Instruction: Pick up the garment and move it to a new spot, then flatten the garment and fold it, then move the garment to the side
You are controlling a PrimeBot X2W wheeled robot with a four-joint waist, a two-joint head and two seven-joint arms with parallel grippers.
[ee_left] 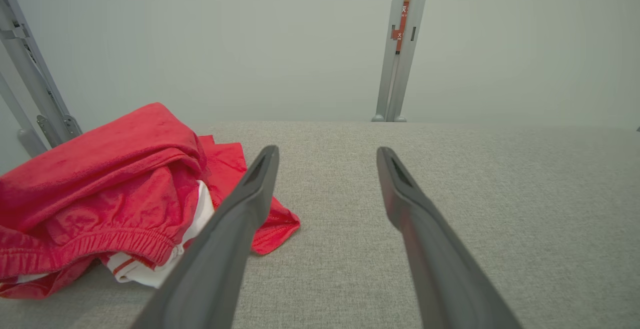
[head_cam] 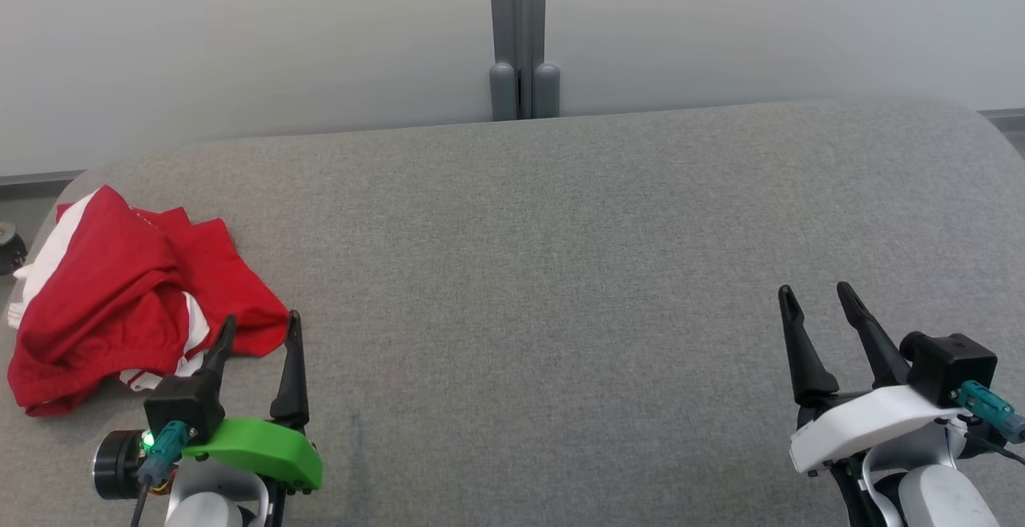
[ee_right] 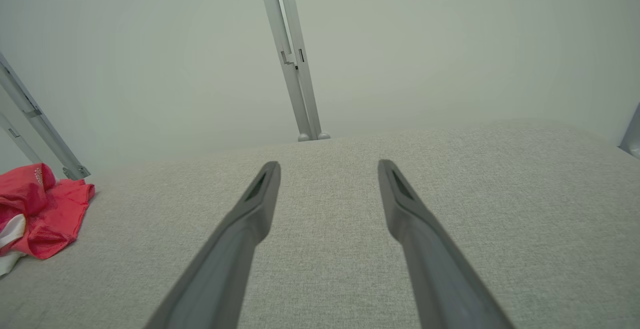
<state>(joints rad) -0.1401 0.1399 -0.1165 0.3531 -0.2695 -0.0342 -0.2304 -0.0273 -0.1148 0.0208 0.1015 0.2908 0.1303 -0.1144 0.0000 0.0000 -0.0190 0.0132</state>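
Head view, red shorts (head_cam: 120,287): a crumpled heap with white trim, lying at the left edge of the grey worktop (head_cam: 560,271).
Head view, left claw (head_cam: 262,317): released and empty. One fingertip overlaps the heap's near right edge, so the shorts lie just ahead and to its left.
Head view, right claw (head_cam: 813,288): released and empty, well apart from the shorts across bare worktop.
Head view, nearer arm: the left, clearly.
Left wrist view, red shorts (ee_left: 110,189): left of the fingers, with the elastic waistband (ee_left: 100,249) facing the camera. A hem corner runs behind the finger at the view's left; I cannot tell if they touch.
Left wrist view, left claw (ee_left: 327,149): spread, with bare worktop between the fingers.
Left wrist view, long axis: none clear in the bunched heap; a grasp likely needs a leftward shift.
Right wrist view, right claw (ee_right: 328,163): spread and empty.
Right wrist view, red shorts (ee_right: 45,209): far off at the left edge.
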